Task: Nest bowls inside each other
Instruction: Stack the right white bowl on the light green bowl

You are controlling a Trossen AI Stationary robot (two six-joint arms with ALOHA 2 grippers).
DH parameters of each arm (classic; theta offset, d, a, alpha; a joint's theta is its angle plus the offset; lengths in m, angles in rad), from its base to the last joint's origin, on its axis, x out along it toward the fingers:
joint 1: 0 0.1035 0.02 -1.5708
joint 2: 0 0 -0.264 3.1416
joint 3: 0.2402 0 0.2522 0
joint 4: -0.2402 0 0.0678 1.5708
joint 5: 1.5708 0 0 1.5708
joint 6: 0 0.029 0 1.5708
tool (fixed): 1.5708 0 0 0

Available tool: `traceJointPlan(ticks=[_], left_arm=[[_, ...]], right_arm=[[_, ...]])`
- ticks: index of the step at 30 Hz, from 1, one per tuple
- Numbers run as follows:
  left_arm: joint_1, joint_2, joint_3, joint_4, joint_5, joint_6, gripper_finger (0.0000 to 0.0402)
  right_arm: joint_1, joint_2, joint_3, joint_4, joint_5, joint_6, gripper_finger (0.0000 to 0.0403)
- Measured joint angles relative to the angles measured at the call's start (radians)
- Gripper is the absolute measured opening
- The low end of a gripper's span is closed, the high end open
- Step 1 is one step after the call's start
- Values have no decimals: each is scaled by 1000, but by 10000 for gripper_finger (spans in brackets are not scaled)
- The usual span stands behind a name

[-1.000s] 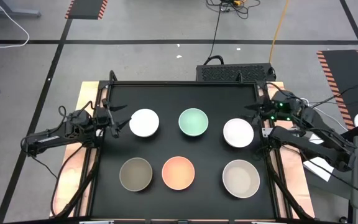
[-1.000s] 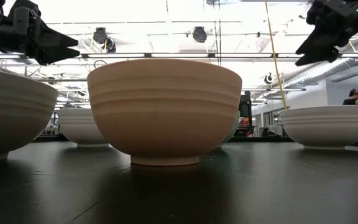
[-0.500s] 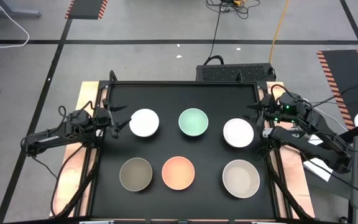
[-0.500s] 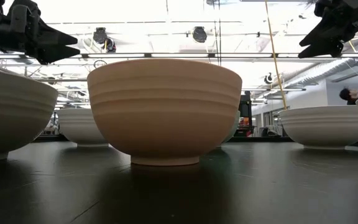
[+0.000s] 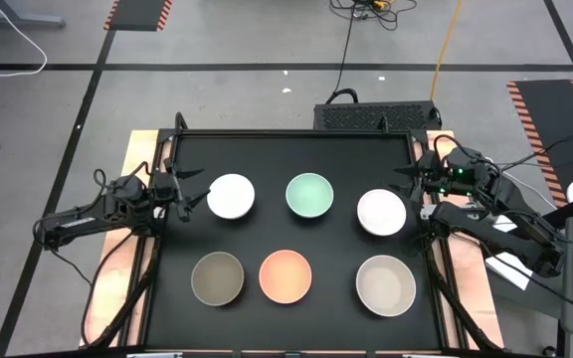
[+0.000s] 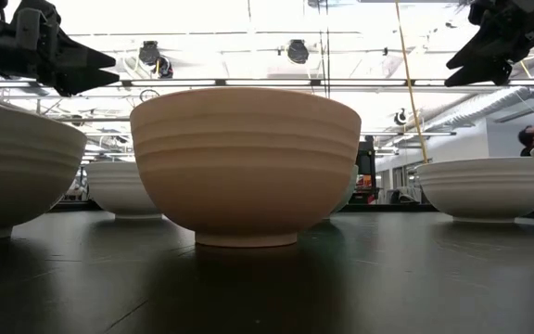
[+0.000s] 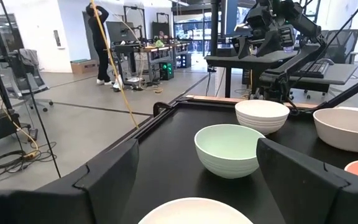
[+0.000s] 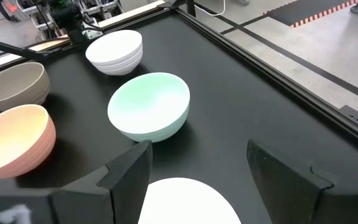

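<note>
Six bowls (image 5: 309,195) apart, unnested, on table (image 5: 286,149)

High cam looks straight down on the whole worktop (image 5: 286,159). Low cam sits at worktop level, very close to the peach bowl (image 6: 245,162), facing the room. Wrist cams face each other across the worktop; both share the mint bowl (image 7: 230,149), probably the centre back one.

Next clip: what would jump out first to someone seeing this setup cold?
Six bowls sit apart in two rows of three on the black table, none nested yet: white bowl, mint green bowl and second white bowl in the far row, olive-grey bowl, peach-orange bowl and beige bowl in the near row. The left gripper and right gripper hover open at the table's side edges, each near a white bowl.
</note>
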Motion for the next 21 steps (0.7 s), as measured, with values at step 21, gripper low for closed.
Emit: traceJointPlan(ticks=[21], left_arm=[[-1,0,0,-12,47,-21,328]], right_arm=[[-1,207,0,-179,-46,123,254]])
